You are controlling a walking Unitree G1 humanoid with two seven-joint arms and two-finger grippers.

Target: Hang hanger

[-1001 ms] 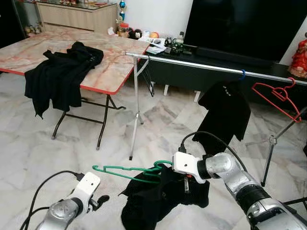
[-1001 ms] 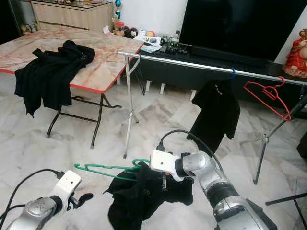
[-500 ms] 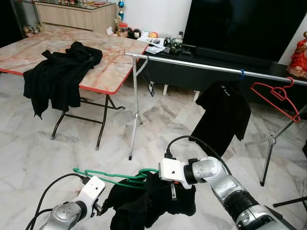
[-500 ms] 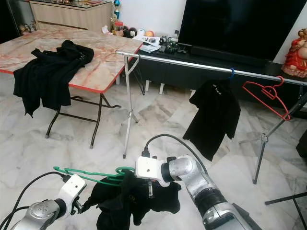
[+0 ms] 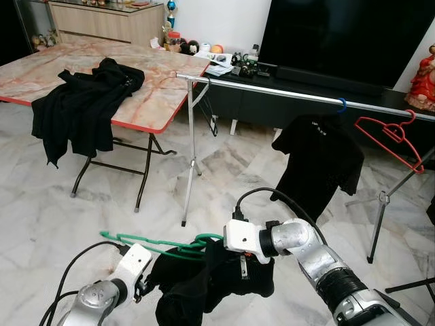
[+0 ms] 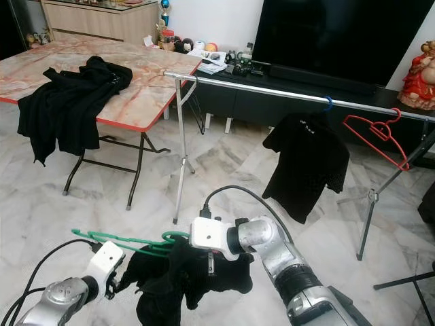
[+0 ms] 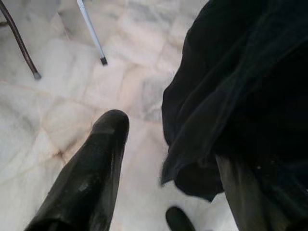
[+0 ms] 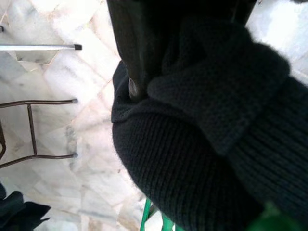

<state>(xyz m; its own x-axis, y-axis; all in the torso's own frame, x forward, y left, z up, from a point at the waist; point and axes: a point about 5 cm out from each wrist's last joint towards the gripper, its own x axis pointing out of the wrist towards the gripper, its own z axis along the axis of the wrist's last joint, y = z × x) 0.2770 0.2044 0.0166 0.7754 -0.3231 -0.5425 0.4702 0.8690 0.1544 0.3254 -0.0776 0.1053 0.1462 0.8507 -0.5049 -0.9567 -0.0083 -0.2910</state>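
Now, step: right gripper (image 5: 246, 263) clamped on black knitted garment (image 5: 204, 285) over green wire hanger (image 5: 160, 243).
Left gripper (image 7: 163, 192): fingers parted around cloth.
Next: work garment onto hanger's bare left end.

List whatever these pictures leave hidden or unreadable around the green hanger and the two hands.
- Right hand: fingers buried in the black garment in both eye views, so the grip is unreadable.
- Green hanger: its right end hidden under that garment.
- Left hand: in the left wrist view, one finger hidden behind cloth.
- Right wrist view: cloth blocks the fingertips.
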